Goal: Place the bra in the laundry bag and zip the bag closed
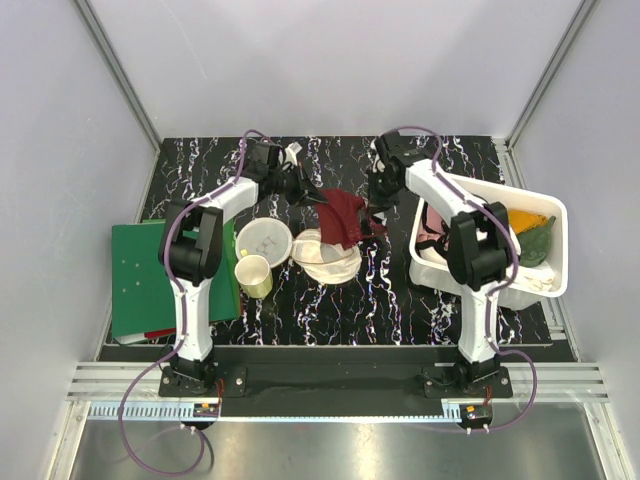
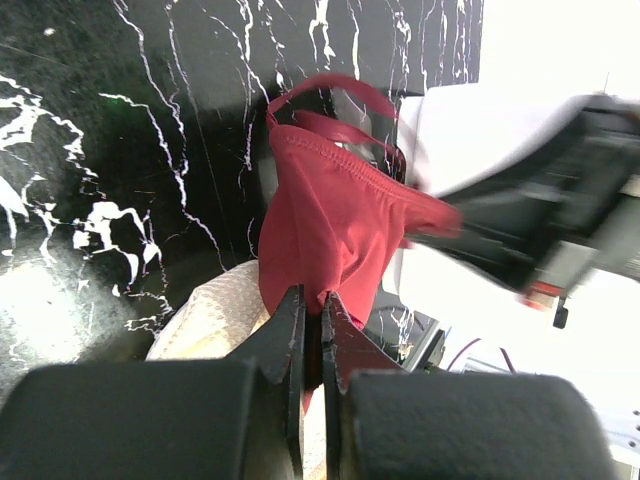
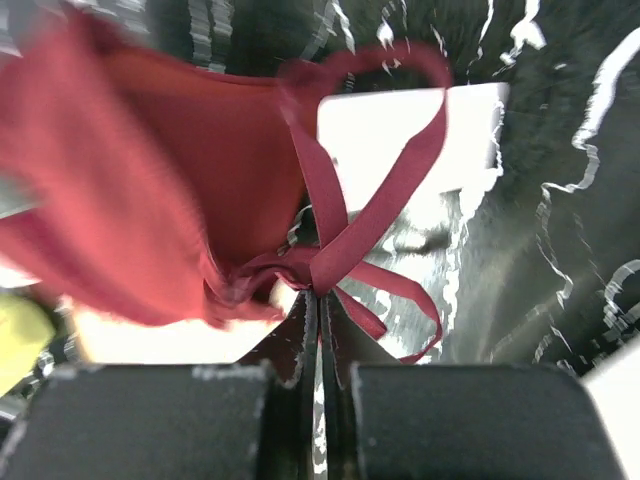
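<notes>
**Dark red soft-fabric bra hung between two closed grippers, above a round mesh bag.**

On the black, white-veined table (image 1: 400, 300), the round, cream-white mesh laundry bag (image 1: 335, 262) is seen lying flat near the middle. The dark red soft-fabric bra (image 1: 343, 215) is held clear of the table, over and just beyond the bag's far edge. Its long axis is stretched left to right between the arms. The left gripper (image 1: 308, 193) is shown pinched shut on the fabric edge at the bra's left end. The right gripper (image 1: 374, 210) is shown pinched shut on the thin straps at its right end. The bag lies below and to the near side of both grippers, slightly nearer the left arm. Whether its zipper stands open cannot be told.
</notes>
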Controlling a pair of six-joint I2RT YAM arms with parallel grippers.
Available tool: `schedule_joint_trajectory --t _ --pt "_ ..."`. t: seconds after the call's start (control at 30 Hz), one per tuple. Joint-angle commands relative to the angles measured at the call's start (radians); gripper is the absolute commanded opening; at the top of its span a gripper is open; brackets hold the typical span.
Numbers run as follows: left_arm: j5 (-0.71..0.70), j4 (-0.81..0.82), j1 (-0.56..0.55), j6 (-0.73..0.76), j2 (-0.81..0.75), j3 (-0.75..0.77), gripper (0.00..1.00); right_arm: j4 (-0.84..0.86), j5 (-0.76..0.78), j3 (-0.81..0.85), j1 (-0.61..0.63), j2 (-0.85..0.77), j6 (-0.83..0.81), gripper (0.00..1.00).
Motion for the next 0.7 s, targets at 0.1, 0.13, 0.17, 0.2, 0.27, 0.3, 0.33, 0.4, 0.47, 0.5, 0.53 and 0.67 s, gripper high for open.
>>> schedule_joint_trajectory --t 0.1,0.13,0.17,0.2,0.27,0.3,0.33,0.4,0.47,0.5,0.53,0.67 --pt "-0.006 0.013 -0.044 -0.005 -0.017 0.054 0.0 0.002 -0.029 0.011 0.019 -0.189 -0.045 0.0" --pt "-0.006 0.013 -0.055 -0.008 -0.014 0.064 0.0 -0.001 -0.062 0.019 0.028 -0.186 -0.051 0.0" --pt "-0.01 0.013 -0.06 -0.014 -0.01 0.07 0.0 -0.001 -0.078 0.026 0.034 -0.183 -0.056 0.0" --pt "-0.012 0.015 -0.063 -0.019 -0.008 0.073 0.0 -0.006 -0.088 0.04 0.04 -0.168 -0.056 0.0" --pt "-0.009 0.027 -0.073 -0.034 -0.007 0.076 0.0 -0.009 -0.093 0.056 0.058 -0.146 -0.059 0.0" --pt "-0.007 0.035 -0.075 -0.042 -0.008 0.074 0.0 -0.007 -0.092 0.066 0.062 -0.125 -0.062 0.0" --pt "-0.003 0.045 -0.075 -0.054 -0.01 0.068 0.0 -0.006 -0.086 0.071 0.068 -0.117 -0.062 0.0" --pt "0.003 0.075 -0.075 -0.085 -0.017 0.048 0.0 -0.001 -0.075 0.076 0.074 -0.092 -0.056 0.01" --pt "0.0 0.114 -0.075 -0.121 -0.034 0.015 0.0 0.013 -0.055 0.073 0.077 -0.08 -0.039 0.02" --pt "0.0 0.133 -0.075 -0.137 -0.04 0.002 0.0 0.017 -0.052 0.065 0.078 -0.078 -0.033 0.02" --pt "0.0 0.145 -0.075 -0.152 -0.043 -0.005 0.0 0.051 -0.053 0.054 0.077 -0.083 -0.028 0.03" --pt "0.006 0.205 -0.075 -0.215 -0.048 -0.024 0.0 0.112 -0.046 -0.009 0.08 -0.115 -0.014 0.11"
